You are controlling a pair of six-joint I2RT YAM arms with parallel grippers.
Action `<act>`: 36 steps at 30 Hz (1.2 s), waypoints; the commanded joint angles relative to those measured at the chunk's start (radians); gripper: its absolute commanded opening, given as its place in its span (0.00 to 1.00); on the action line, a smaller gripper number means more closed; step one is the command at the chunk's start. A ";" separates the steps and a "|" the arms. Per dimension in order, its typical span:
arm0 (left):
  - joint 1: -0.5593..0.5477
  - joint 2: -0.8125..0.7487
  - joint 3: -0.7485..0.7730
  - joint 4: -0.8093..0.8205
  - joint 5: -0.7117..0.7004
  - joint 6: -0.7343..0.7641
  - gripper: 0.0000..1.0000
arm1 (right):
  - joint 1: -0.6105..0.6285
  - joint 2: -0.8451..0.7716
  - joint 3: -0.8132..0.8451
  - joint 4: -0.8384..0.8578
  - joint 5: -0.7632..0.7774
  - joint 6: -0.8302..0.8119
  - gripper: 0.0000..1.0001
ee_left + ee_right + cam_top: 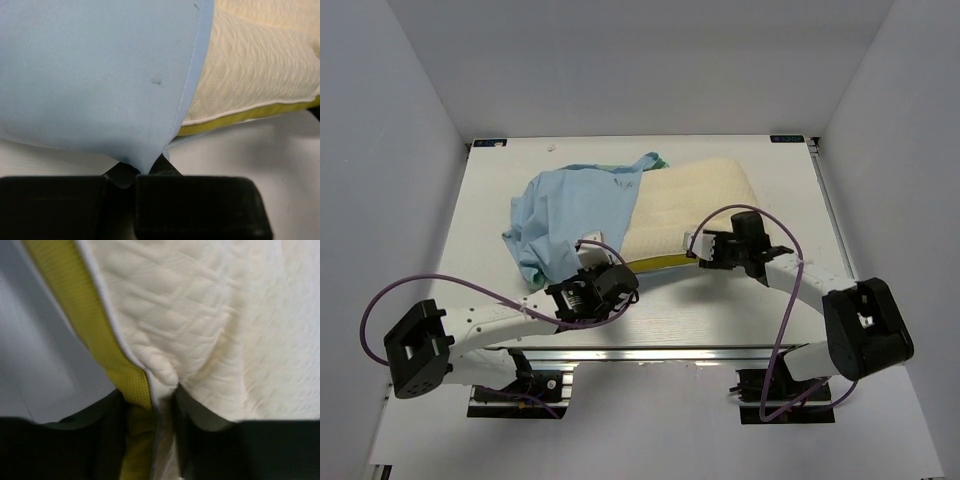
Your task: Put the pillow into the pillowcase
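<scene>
The cream pillow (700,205) with its yellow edge lies at the table's middle right. Its left end is under the light blue pillowcase (570,215), which is bunched at the left. My left gripper (603,272) is shut on the pillowcase's hem; in the left wrist view the blue cloth (100,80) hangs from the closed jaws, with the pillow (250,70) beside it. My right gripper (703,247) is closing on the pillow's near edge; in the right wrist view the cream cover (210,315) and the yellow side band (90,325) are between the fingers.
The white table (740,310) sits between grey walls on the left, right and back. A metal rail (650,355) runs along the near edge. Purple cables loop off both arms.
</scene>
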 commanded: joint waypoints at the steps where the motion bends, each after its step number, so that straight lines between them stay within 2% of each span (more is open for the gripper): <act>1: -0.008 -0.059 0.004 -0.032 -0.004 0.006 0.00 | -0.005 0.063 0.084 0.107 0.052 0.057 0.35; 3: -0.008 -0.071 0.013 -0.027 0.003 0.023 0.00 | -0.005 0.059 0.137 0.022 0.004 0.109 0.22; 4: -0.008 -0.074 0.017 -0.011 0.011 0.054 0.00 | -0.005 0.047 0.151 -0.007 -0.069 0.126 0.06; 5: -0.007 -0.070 0.033 0.002 0.038 0.072 0.00 | -0.002 0.009 0.165 -0.081 -0.117 0.146 0.00; 7: -0.008 -0.053 0.068 0.020 0.069 0.129 0.00 | 0.028 -0.068 0.196 -0.131 -0.209 0.204 0.00; 10: -0.007 0.005 0.190 -0.003 0.130 0.196 0.00 | 0.111 -0.163 0.237 -0.212 -0.261 0.267 0.00; 11: -0.007 0.018 0.253 -0.010 0.150 0.210 0.00 | 0.127 -0.179 0.251 -0.226 -0.277 0.290 0.00; 17: -0.007 0.058 0.390 -0.047 0.210 0.284 0.00 | 0.162 -0.205 0.372 -0.289 -0.376 0.448 0.00; 22: -0.005 0.108 0.519 -0.083 0.278 0.318 0.00 | 0.204 -0.177 0.387 -0.239 -0.380 0.512 0.00; 27: -0.004 0.173 0.672 -0.104 0.354 0.359 0.00 | 0.217 -0.151 0.449 -0.171 -0.476 0.699 0.00; 30: 0.022 0.251 0.844 -0.164 0.405 0.411 0.00 | 0.223 -0.127 0.504 -0.127 -0.550 0.819 0.00; 36: 0.068 0.384 1.184 -0.234 0.517 0.463 0.00 | 0.230 -0.108 0.538 -0.022 -0.576 0.968 0.00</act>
